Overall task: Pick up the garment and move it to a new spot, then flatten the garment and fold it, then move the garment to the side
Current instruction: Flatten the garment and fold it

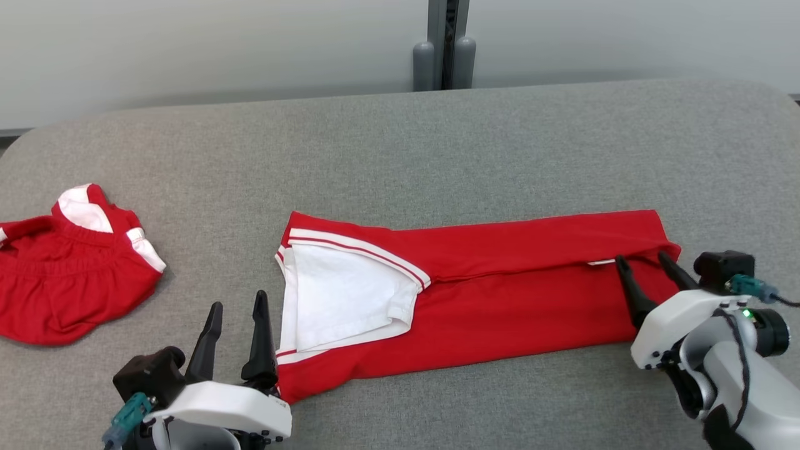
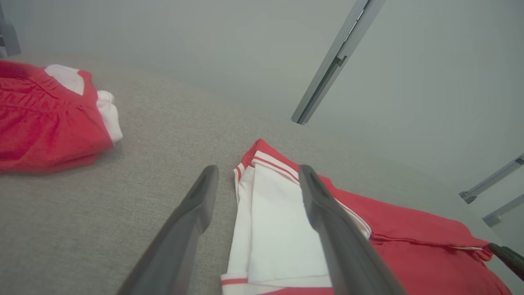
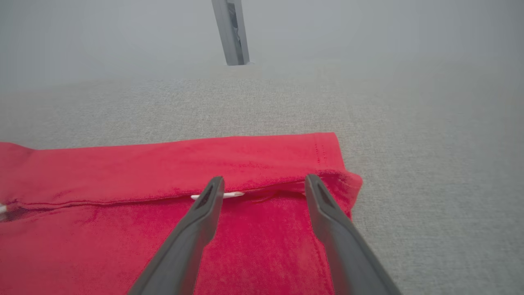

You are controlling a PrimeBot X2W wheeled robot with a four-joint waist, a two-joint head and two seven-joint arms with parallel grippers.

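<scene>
1. Red cloth, the garment (image 1: 500, 294), is laid as a long folded band across the near middle of the grey fabric-covered surface (image 1: 437, 144), its length running roughly parallel to the near edge.
2. At the garment's left end a white sleeve (image 1: 337, 300) with red-striped trim is seen folded flat on top of the red cloth.
3. The far long flap is folded over the near half. The flap's edge runs along the length of the band, and a small white tag (image 3: 233, 195) is seen peeking from under it near the right end.
4. The left pincer (image 1: 239, 299) is held open by the near edge, with nothing between its fingers. Its right finger is placed just beside the garment's left end; it does not touch the cloth.
5. The right pincer (image 1: 640, 256) is likewise spread wide and grips nothing. It is held over the garment's right end, and its fingertips are placed at the flap's edge, the white tag beside the left tip.
6. A second red garment (image 1: 69, 281) with white panels is left crumpled at the left edge of the surface, well apart from the folded one.
7. A grey post (image 1: 444, 56) is seen beyond the far edge.
</scene>
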